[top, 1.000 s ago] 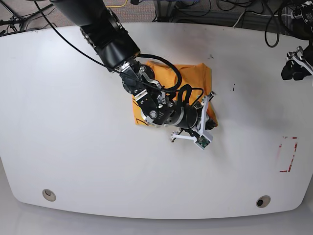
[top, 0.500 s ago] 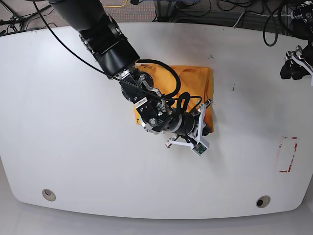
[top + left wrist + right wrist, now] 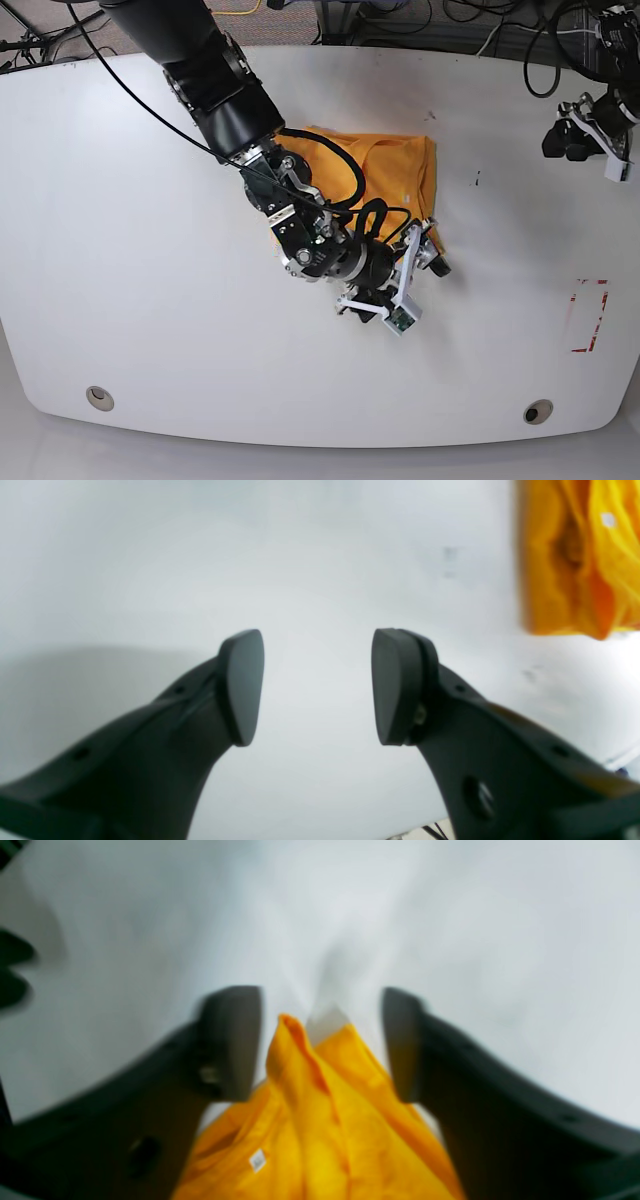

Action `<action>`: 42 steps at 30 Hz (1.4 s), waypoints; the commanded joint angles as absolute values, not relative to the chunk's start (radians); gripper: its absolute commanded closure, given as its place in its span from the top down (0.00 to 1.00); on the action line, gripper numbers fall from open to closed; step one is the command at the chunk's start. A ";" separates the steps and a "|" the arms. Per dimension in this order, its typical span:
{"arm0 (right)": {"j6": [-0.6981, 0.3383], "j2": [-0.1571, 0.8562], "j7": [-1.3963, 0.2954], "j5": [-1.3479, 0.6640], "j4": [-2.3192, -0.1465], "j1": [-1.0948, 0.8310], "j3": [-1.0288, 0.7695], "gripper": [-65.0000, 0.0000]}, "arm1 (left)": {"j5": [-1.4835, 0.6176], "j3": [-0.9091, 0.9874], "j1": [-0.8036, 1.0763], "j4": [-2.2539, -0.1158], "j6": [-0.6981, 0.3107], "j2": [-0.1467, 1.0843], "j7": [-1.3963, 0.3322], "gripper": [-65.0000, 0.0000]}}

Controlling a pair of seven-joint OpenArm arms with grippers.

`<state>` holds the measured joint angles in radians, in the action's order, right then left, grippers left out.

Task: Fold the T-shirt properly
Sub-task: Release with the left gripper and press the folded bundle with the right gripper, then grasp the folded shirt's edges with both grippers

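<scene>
The orange-yellow T-shirt [image 3: 395, 165] lies folded into a compact block at the middle of the white table [image 3: 150, 300]. My right arm reaches across it, and my right gripper [image 3: 415, 278] sits at the shirt's near right corner. In the right wrist view the right gripper [image 3: 317, 1040] stands open, with a raised fold of the T-shirt [image 3: 320, 1120] between its fingers and not clamped. My left gripper [image 3: 580, 135] hovers near the table's far right edge, away from the shirt. The left gripper [image 3: 317, 685] is open and empty over bare table, with the T-shirt [image 3: 575, 560] at the upper right.
A red-outlined rectangle [image 3: 588, 315] is marked on the table at the right. Two round holes [image 3: 100, 398] [image 3: 538, 411] sit near the front edge. Cables run along the floor behind the table's back edge.
My right gripper has opened and let go of the shirt corner, and it has moved slightly toward the front of the table. The left arm has shifted a little to the left.
</scene>
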<state>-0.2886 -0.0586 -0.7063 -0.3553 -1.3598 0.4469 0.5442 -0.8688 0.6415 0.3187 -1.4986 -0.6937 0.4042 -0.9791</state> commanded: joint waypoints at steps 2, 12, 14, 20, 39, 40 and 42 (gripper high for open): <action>-0.289 -0.044 -0.674 -0.363 -1.437 0.450 0.467 0.76 | -0.888 0.602 0.306 -1.550 -0.698 0.427 -0.958 0.49; -0.291 0.074 -0.745 -0.366 -1.670 0.308 0.317 0.55 | -0.885 0.394 0.272 -1.751 -0.698 0.395 -0.958 0.49; -0.291 0.091 -0.745 -0.366 -1.676 0.286 0.298 0.46 | -0.877 0.357 0.246 -1.781 -0.698 0.375 -0.957 0.49; -0.291 0.157 -0.745 -0.367 -1.750 0.188 0.262 0.24 | -0.782 0.243 0.229 -1.879 -0.611 0.298 -0.958 0.46; -0.302 0.206 -0.667 -0.364 -1.632 0.140 0.229 0.15 | -0.320 0.081 0.213 -1.873 -0.567 0.030 -0.935 0.16; -0.302 0.205 -0.662 -0.364 -1.621 0.142 0.229 0.15 | -0.317 0.081 0.213 -1.868 -0.567 0.030 -0.935 0.16; -0.302 0.200 -0.648 -0.364 -1.580 0.153 0.231 0.15 | -0.315 0.081 0.208 -1.854 -0.567 0.028 -0.934 0.16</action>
